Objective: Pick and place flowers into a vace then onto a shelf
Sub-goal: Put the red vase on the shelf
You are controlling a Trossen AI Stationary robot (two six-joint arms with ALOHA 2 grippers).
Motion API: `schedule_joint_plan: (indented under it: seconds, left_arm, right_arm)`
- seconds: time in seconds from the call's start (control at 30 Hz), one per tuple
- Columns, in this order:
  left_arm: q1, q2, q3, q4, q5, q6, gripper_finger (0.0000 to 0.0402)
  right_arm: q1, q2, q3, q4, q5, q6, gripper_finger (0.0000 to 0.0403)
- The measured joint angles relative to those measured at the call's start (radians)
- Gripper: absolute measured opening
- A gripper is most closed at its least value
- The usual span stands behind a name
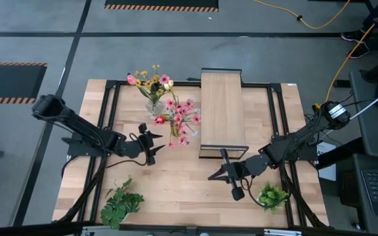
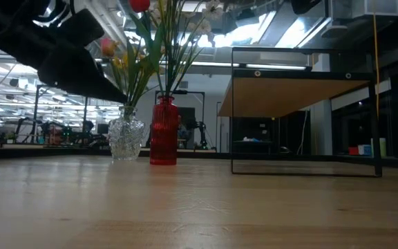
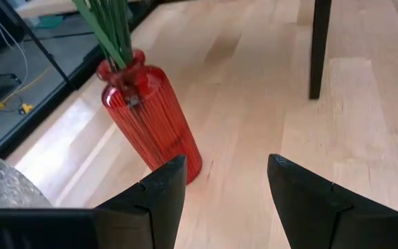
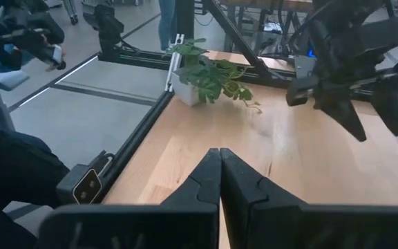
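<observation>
Clear glass vase (image 2: 126, 138), cut off in the left wrist view, holds green-stemmed flowers (image 1: 151, 82); left gripper (image 1: 151, 144) spread empty, right gripper (image 1: 218, 175) clenched empty.

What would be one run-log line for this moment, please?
left gripper: open, empty, facing red vase | right gripper: shut, empty, waiting before shelf | flowers: in both vases | clear vase: on table, not shelf
</observation>
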Motion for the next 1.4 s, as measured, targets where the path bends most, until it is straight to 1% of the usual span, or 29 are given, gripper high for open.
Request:
schedule_joint_plan:
  seconds: [0.13, 0.37, 0.43, 0.57, 0.63, 0.7, 0.8, 1.0, 1.13, 1.23, 1.4]
  left_arm:
    - [0.000, 0.037, 0.000, 0.023, -0.001, -0.039, 0.0196]
    - [0.006, 0.107, 0.000, 0.137, -0.002, -0.041, 0.0196]
    - [0.019, 0.129, -0.001, 0.147, -0.007, -0.041, 0.0196]
    - [0.042, 0.172, -0.001, 0.180, -0.086, -0.041, 0.0196]
    - [0.052, 0.184, -0.001, 0.184, -0.110, -0.064, 0.0196]
    - [0.068, 0.198, -0.001, 0.190, -0.108, -0.110, 0.0196]
    - [0.090, 0.221, -0.001, 0.191, -0.078, -0.169, 0.0196]
    - [0.095, 0.251, -0.001, 0.187, -0.069, -0.158, 0.0196]
    - [0.093, 0.253, -0.001, 0.187, -0.033, -0.152, 0.0193]
    - [0.093, 0.253, -0.001, 0.187, 0.012, -0.120, 0.0164]
    - [0.092, 0.253, -0.001, 0.187, 0.088, -0.106, 0.0071]
  right_arm:
    - [0.000, 0.000, 0.000, 0.000, 0.000, 0.000, 0.0005]
    - [-0.001, 0.000, 0.000, -0.001, 0.000, -0.002, 0.0005]
    - [0.000, 0.000, 0.000, -0.002, 0.000, -0.002, 0.0005]
    - [0.000, 0.000, 0.000, -0.002, 0.000, 0.000, 0.0005]
    - [0.000, 0.001, 0.000, -0.005, 0.000, 0.001, 0.0005]
    - [0.000, 0.005, 0.000, -0.005, 0.000, 0.000, 0.0005]
    - [0.000, 0.019, 0.001, -0.006, 0.000, -0.005, 0.0005]
    - [0.000, 0.041, 0.001, -0.006, 0.000, -0.003, 0.0005]
    - [0.000, 0.041, 0.001, 0.001, 0.000, -0.005, 0.0005]
    - [0.000, 0.041, 0.001, 0.000, 0.000, -0.006, 0.0005]
    - [0.000, 0.041, 0.001, 0.001, 0.000, -0.006, 0.0005]
